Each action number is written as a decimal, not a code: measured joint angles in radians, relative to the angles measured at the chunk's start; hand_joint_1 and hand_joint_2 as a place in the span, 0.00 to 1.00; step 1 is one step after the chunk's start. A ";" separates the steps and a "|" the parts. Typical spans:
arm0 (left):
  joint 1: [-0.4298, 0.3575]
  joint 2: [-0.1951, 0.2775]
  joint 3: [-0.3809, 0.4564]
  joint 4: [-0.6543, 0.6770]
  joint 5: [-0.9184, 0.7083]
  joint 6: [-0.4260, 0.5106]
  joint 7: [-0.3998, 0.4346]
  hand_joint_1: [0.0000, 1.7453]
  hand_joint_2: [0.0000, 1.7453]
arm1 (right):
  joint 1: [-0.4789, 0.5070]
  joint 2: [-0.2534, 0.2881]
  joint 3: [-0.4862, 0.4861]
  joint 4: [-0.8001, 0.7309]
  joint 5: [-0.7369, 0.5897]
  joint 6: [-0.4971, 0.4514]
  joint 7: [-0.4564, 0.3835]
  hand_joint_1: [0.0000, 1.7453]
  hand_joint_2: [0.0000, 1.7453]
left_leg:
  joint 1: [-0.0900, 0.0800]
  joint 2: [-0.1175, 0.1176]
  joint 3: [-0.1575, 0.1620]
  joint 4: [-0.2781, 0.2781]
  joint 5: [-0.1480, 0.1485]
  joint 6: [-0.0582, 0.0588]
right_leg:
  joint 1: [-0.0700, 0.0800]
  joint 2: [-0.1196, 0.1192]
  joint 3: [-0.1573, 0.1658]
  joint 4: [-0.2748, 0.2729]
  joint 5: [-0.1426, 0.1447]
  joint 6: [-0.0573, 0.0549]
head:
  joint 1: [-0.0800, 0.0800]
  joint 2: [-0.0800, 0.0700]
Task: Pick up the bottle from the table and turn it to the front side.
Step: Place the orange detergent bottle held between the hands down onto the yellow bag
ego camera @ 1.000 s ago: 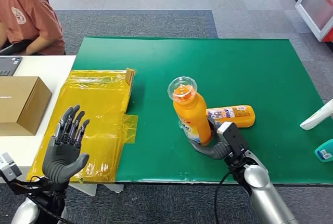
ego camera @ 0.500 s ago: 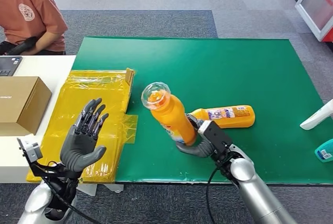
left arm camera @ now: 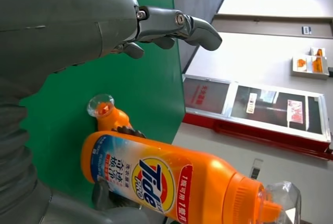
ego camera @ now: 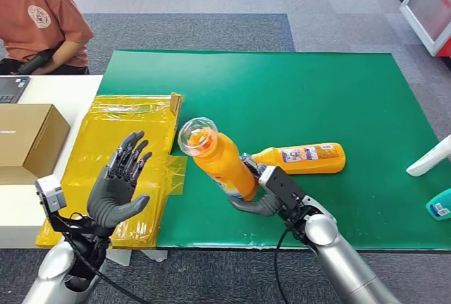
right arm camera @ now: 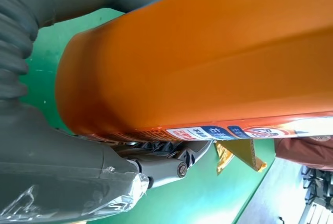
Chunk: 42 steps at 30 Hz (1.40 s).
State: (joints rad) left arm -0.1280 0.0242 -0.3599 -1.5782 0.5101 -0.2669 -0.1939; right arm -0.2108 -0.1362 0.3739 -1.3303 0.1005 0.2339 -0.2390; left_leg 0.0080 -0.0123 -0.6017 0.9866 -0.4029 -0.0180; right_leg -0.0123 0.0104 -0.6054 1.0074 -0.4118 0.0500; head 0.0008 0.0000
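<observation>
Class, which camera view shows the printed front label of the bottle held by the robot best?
The left wrist view: the held bottle faces it, logo and text readable. The head view shows the bottle tilted in the right hand, its label mostly hidden. The right wrist view shows plain orange side and a label strip.

A green mat (ego camera: 319,92) covers the worktop, and on it lies a second orange bottle (ego camera: 303,157) on its side, label up. To the left, a flat cardboard piece covered in yellow tape lies overlapping the mat's edge, beside a brown cardboard box (ego camera: 27,140) on a white surface (ego camera: 63,96). A person in a rust-coloured shirt (ego camera: 37,15) sits at the far left corner, and white and teal items (ego camera: 433,177) show at the right edge.
</observation>
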 joint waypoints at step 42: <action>-0.201 -0.010 -0.288 0.035 -0.144 0.068 0.054 1.00 1.00 | -0.130 0.000 0.211 0.027 0.018 -0.002 -0.010 1.00 1.00 | 0.000 0.000 0.000 0.000 0.001 0.000 | 0.000 0.000 0.000 0.000 0.001 0.000 | 0.000 0.000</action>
State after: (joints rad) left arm -0.3288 0.0142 -0.6481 -1.5435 0.3658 -0.1985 -0.1403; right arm -0.3412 -0.1362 0.5852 -1.3035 0.1181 0.2318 -0.2487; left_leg 0.0080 -0.0123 -0.6021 0.9867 -0.4020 -0.0181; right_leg -0.0123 0.0104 -0.6056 1.0075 -0.4107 0.0503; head 0.0008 0.0000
